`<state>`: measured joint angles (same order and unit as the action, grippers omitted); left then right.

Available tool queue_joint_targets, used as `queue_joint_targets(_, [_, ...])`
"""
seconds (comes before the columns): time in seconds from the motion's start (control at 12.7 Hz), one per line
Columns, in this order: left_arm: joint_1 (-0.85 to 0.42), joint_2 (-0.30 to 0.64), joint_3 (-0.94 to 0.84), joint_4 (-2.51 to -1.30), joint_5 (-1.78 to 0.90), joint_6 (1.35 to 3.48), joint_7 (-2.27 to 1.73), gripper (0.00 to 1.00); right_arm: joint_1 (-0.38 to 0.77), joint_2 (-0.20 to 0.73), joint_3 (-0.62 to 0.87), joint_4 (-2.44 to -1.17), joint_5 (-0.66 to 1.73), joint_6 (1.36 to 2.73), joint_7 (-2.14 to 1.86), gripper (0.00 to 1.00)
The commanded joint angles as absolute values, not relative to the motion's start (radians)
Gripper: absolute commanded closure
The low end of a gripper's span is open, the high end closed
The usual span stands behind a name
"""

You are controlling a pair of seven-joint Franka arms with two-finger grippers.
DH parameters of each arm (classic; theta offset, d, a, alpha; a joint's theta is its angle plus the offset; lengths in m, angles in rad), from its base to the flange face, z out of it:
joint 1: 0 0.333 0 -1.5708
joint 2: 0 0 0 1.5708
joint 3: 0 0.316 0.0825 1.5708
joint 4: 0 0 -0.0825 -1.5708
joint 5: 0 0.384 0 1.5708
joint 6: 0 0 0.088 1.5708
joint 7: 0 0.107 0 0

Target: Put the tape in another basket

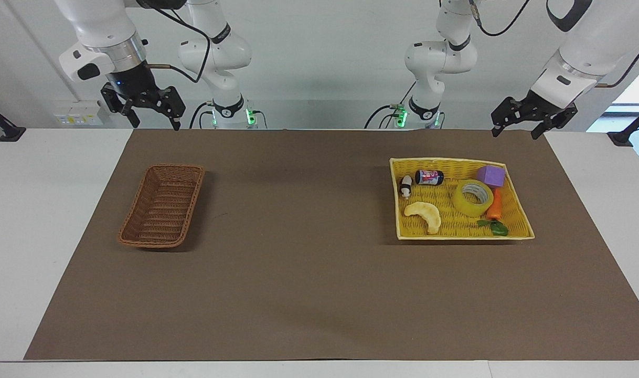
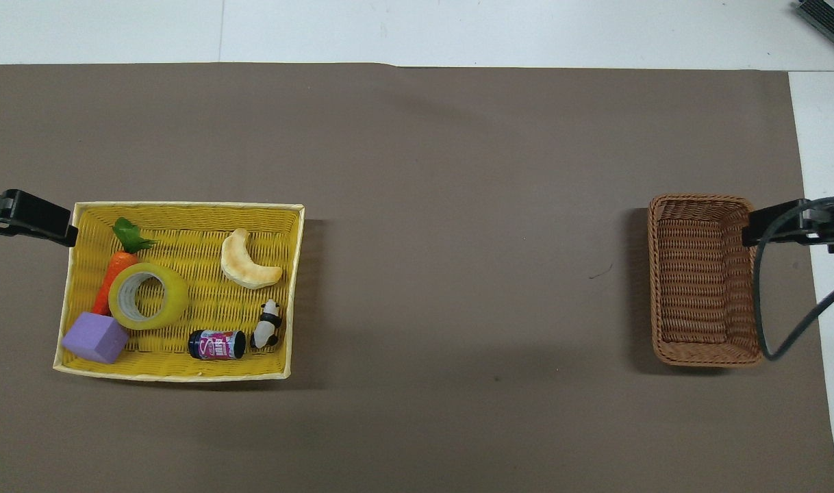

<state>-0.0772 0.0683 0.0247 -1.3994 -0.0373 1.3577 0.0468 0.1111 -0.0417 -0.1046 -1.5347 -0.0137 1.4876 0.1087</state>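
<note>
The tape (image 1: 473,197) (image 2: 148,296), a yellow-green roll, lies flat in the yellow woven tray (image 1: 456,235) (image 2: 184,205) toward the left arm's end of the table, between a carrot and a purple block. The brown wicker basket (image 1: 162,206) (image 2: 701,274) stands with nothing in it toward the right arm's end. My left gripper (image 1: 514,132) hangs open over the mat's left end, above and apart from the tray. Raised over the opposite end, my right gripper (image 1: 157,124) is open near the basket. Neither holds anything.
The tray also holds a purple block (image 1: 491,176), a carrot (image 1: 495,206), a pale curved banana-like piece (image 1: 425,215), a small dark can (image 1: 429,177) and a panda figure (image 1: 405,186). A brown mat (image 1: 309,273) covers the table between tray and basket.
</note>
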Motion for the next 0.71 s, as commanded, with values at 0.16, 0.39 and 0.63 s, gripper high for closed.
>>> queue_joint_targets(0.16, [-0.068,0.058,0.020,-1.407,-0.026,1.367,0.049,0.00,0.095,-0.054,-0.101,-1.551,0.005,1.491,0.074,0.00])
queue_joint_targets(0.39, [-0.058,0.058,0.020,-1.410,-0.029,1.371,0.048,0.00,0.095,-0.054,-0.101,-1.551,0.006,1.491,0.074,0.00])
queue_joint_targets(0.63, [-0.054,0.035,0.020,-1.443,-0.032,1.374,0.031,0.00,0.094,-0.057,-0.101,-1.554,0.005,1.493,0.074,0.00])
